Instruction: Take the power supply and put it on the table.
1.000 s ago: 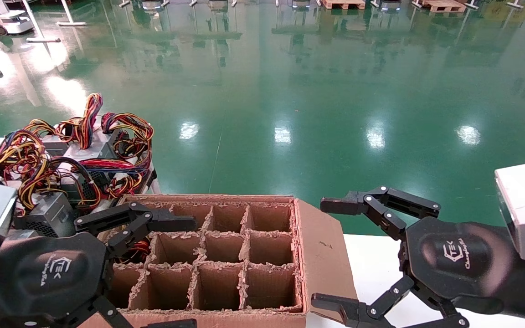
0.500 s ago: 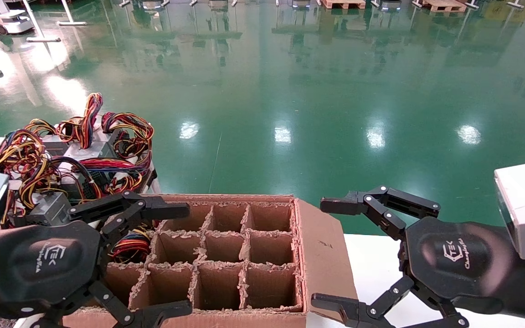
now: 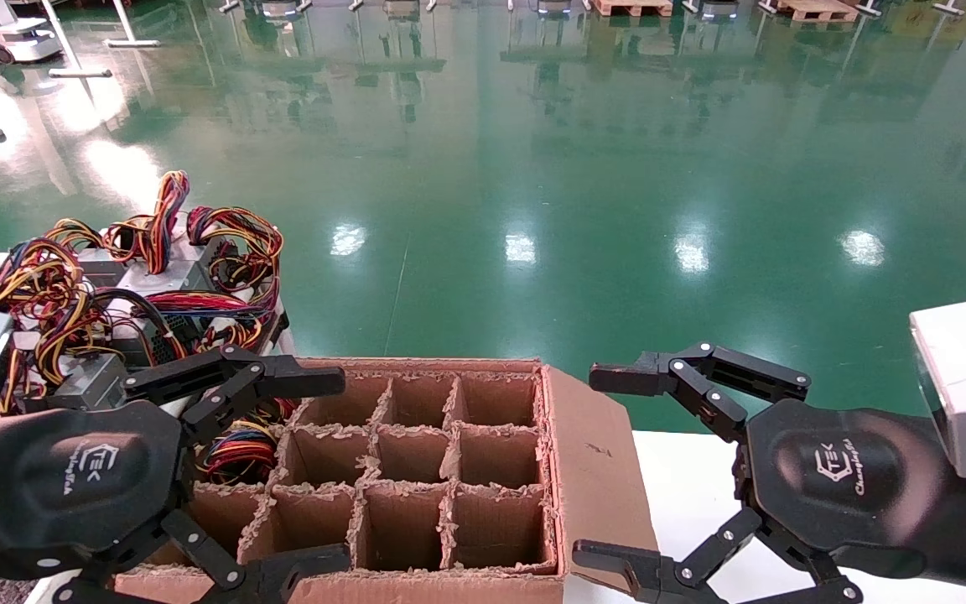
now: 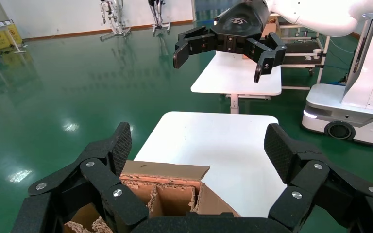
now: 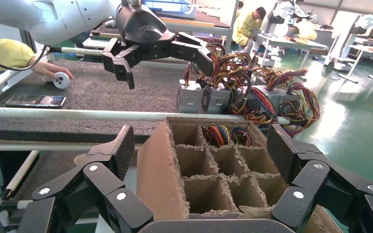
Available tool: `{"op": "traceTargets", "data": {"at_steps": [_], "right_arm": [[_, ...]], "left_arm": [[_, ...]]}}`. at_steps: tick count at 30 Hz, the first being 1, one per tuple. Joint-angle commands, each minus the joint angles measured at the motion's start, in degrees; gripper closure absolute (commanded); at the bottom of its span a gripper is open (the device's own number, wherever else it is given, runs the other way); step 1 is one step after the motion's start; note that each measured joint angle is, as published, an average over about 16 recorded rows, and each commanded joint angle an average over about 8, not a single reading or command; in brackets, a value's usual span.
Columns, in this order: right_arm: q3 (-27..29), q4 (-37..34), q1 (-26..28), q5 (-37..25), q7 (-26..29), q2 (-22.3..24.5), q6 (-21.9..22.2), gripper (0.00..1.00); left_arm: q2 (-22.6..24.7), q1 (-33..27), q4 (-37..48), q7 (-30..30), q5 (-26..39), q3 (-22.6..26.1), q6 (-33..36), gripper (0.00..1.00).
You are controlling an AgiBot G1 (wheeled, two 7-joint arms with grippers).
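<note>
Several grey power supply units (image 3: pixel 152 289) with red-yellow-black wire bundles lie heaped on the dark speckled table (image 5: pixel 97 90), behind its white tube rail (image 5: pixel 68 114). Another coloured wire bundle (image 3: pixel 240 453) fills a far-left cell of the cardboard divider box (image 3: pixel 416 470); the same bundle (image 5: pixel 218 133) shows in the right wrist view. My left gripper (image 3: pixel 332 470) hovers open above the box's left cells, holding nothing. In its own view the left gripper (image 4: pixel 200 148) faces the box corner. My right gripper (image 3: pixel 596 466) hangs open by the box's right flap, also empty.
The box stands on a white tabletop (image 3: pixel 693 495) with green floor beyond. On the speckled table a person's hand (image 5: pixel 46 70) rests by a small white object (image 5: pixel 60 80), and a phone (image 5: pixel 36 100) lies near the rail.
My left gripper has barely moved, still open above the box's left cells. The right arm has not moved.
</note>
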Motion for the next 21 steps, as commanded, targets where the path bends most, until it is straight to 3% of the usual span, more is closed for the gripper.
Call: {"op": "traceTargets", "data": {"at_steps": [1, 21], "right_arm": [[0.00, 0.00, 0.00, 0.00, 0.00, 0.00, 0.00, 0.00], [0.00, 0.00, 0.00, 0.00, 0.00, 0.00, 0.00, 0.00]], "left_arm": [[-0.01, -0.01, 0.03, 0.01, 0.01, -0.01, -0.01, 0.00], [-0.06, -0.08, 0.12, 0.06, 0.03, -0.08, -0.09, 0.00]]}}
